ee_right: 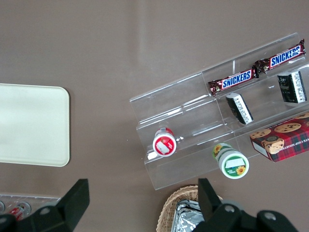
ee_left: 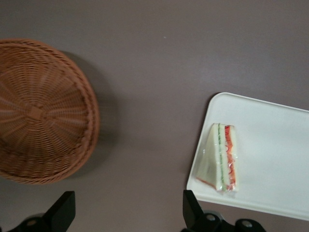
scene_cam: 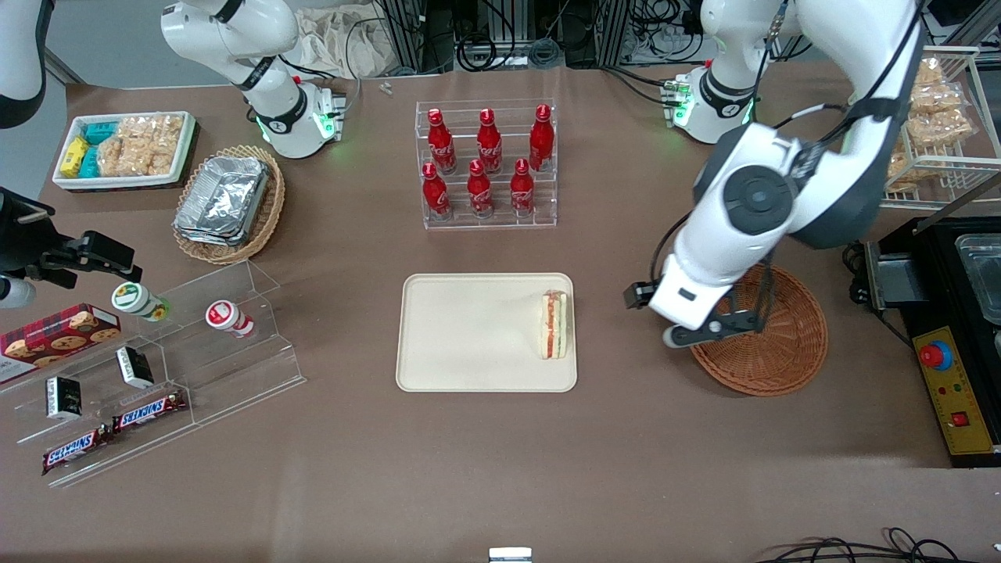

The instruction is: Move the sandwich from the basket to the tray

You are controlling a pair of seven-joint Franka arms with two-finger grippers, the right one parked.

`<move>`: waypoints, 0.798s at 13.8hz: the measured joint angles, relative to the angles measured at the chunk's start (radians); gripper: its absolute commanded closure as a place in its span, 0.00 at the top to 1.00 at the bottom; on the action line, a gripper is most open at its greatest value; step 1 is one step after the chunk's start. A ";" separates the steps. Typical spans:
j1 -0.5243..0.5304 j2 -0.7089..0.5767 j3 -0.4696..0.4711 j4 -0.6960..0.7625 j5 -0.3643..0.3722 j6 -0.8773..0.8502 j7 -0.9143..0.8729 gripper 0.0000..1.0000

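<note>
The sandwich lies on its side on the cream tray, close to the tray edge nearest the basket. The reddish-brown basket holds nothing. My gripper hangs above the table between tray and basket, over the basket's rim nearest the tray. It is open, its fingers spread wide with only bare brown tabletop between them.
A clear rack of red bottles stands farther from the front camera than the tray. A tan basket of foil containers, a white snack bin and an acrylic snack stand lie toward the parked arm's end. A black box with a red button stands beside the basket.
</note>
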 measured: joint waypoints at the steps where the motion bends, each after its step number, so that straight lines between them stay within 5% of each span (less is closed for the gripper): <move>1: -0.007 -0.038 0.050 0.000 -0.035 -0.041 0.061 1.00; 7: -0.039 -0.240 0.276 -0.003 -0.109 -0.286 0.322 1.00; 11: -0.059 -0.297 0.332 -0.022 -0.120 -0.302 0.344 1.00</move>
